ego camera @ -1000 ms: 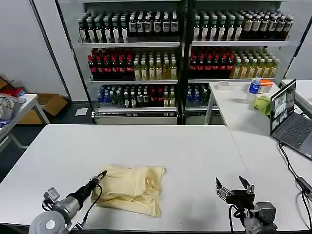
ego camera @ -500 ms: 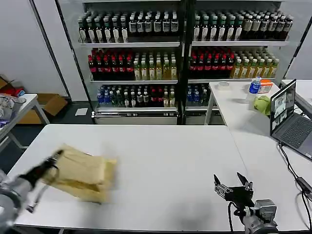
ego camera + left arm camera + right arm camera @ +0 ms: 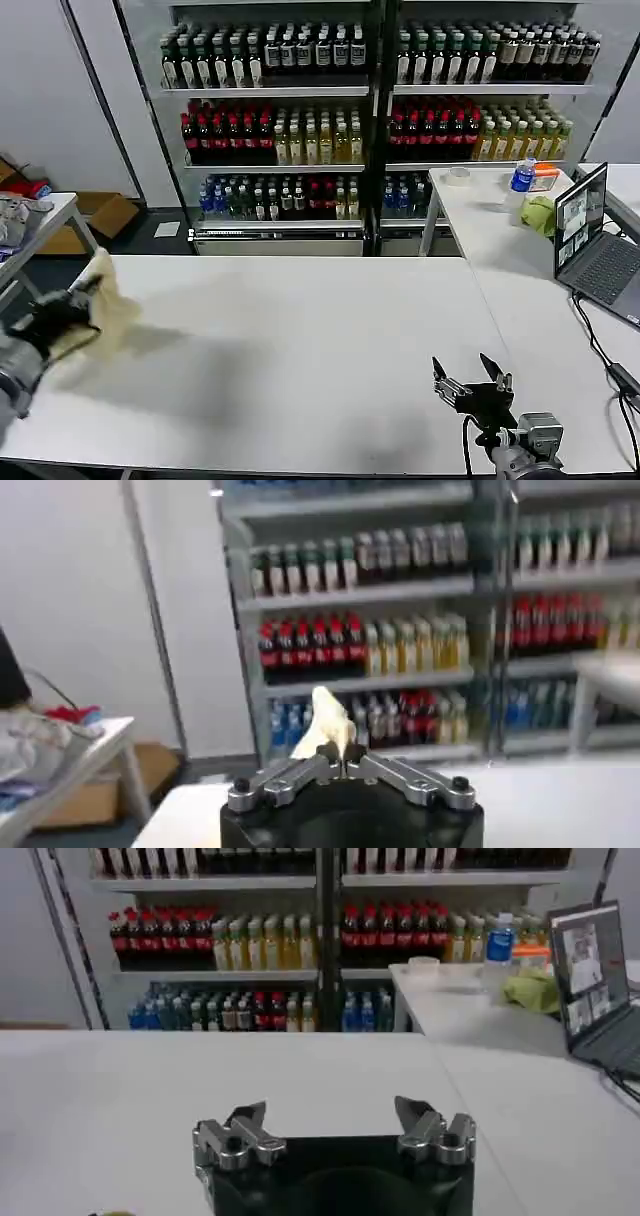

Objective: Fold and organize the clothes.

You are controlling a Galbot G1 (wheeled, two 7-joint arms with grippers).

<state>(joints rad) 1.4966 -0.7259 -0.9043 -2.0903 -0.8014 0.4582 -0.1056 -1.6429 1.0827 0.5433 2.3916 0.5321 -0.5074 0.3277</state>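
At the table's far left edge, the folded T-shirt [image 3: 105, 300] was held bunched in the left gripper [image 3: 62, 312], whose fingers were pinched tight on a fold of it [image 3: 328, 728], probably so it could be swung back and laid out on the table. The right gripper [image 3: 470, 383] was kept spread and empty over the white table [image 3: 300, 340]. Shelves of bottles [image 3: 330, 110] and a laptop [image 3: 595, 240] were seen behind.

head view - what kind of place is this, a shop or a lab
Probably a robot test lab dressed as a shop: drink shelves full of bottles stand behind plain white tables, and an open laptop sits on the side table. The left gripper holds a cream T-shirt.
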